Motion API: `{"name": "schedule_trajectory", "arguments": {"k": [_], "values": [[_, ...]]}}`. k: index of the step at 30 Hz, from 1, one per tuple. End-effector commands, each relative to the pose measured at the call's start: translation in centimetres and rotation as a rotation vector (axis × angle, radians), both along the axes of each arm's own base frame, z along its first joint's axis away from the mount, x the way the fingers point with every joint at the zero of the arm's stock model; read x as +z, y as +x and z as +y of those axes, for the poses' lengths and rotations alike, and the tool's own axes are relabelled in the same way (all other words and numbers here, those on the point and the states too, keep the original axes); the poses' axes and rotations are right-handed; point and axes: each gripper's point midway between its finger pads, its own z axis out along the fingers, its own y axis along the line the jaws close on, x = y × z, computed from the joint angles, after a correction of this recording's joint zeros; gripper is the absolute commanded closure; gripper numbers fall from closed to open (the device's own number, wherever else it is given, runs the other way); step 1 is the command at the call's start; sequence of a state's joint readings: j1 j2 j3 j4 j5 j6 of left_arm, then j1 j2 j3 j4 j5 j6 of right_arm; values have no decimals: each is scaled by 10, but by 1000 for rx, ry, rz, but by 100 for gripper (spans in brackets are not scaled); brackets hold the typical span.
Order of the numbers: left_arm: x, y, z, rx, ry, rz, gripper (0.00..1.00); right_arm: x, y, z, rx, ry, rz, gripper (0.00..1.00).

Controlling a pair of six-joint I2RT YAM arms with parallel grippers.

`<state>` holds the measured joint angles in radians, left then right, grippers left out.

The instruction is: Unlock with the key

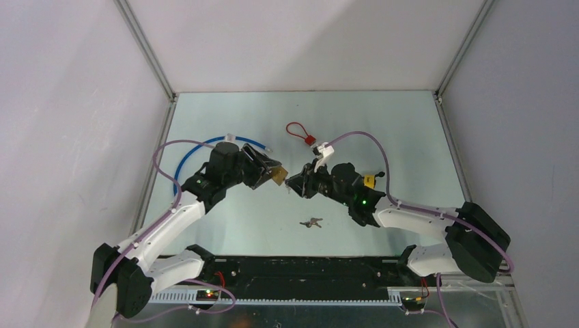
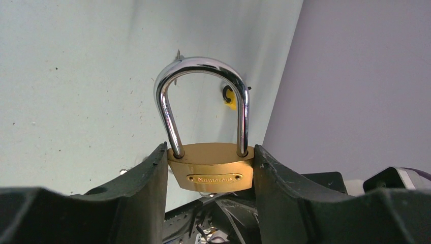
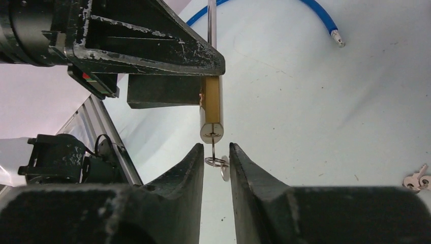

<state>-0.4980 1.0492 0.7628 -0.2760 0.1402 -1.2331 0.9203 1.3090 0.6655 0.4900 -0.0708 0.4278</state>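
A brass padlock (image 2: 211, 170) with a chrome shackle (image 2: 203, 66) hangs above the table, and my left gripper (image 2: 211, 150) is shut on its body from both sides. From above, the padlock (image 1: 278, 175) sits between the two arms. In the right wrist view the padlock (image 3: 211, 109) is seen edge-on, with a key (image 3: 213, 151) standing in its bottom keyhole. A key ring (image 3: 216, 161) with a second key hangs from it. My right gripper (image 3: 216, 150) straddles the key and ring. Its jaws are narrow, with a gap showing on each side of the key.
A loose bunch of keys (image 1: 311, 222) lies on the table near the front. A red cable lock (image 1: 299, 133) lies farther back. A blue cable (image 1: 198, 150) curves behind the left arm. A yellow part (image 1: 369, 180) sits by the right wrist.
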Motion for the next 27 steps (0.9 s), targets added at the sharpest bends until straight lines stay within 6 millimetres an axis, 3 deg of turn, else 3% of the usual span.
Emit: {"name": "schedule_trajectory", "arguments": {"k": [1,10,14,20,27], "values": [[53,10,-10,-9,-106,-116,100,21,9,8,-20,25,-55,74],[55,9,-9,-1,-117,-113,100,14,7,16,-11,11,-39,85],[54,5,-9,2,-127,-107,100,15,9,19,-15,15,-39,100],[56,-3,-14,-11,-146,-103,100,31,12,22,-17,70,-44,100],[81,-11,-13,-30,-194,-181,100,43,5,25,66,270,245,100]]}}
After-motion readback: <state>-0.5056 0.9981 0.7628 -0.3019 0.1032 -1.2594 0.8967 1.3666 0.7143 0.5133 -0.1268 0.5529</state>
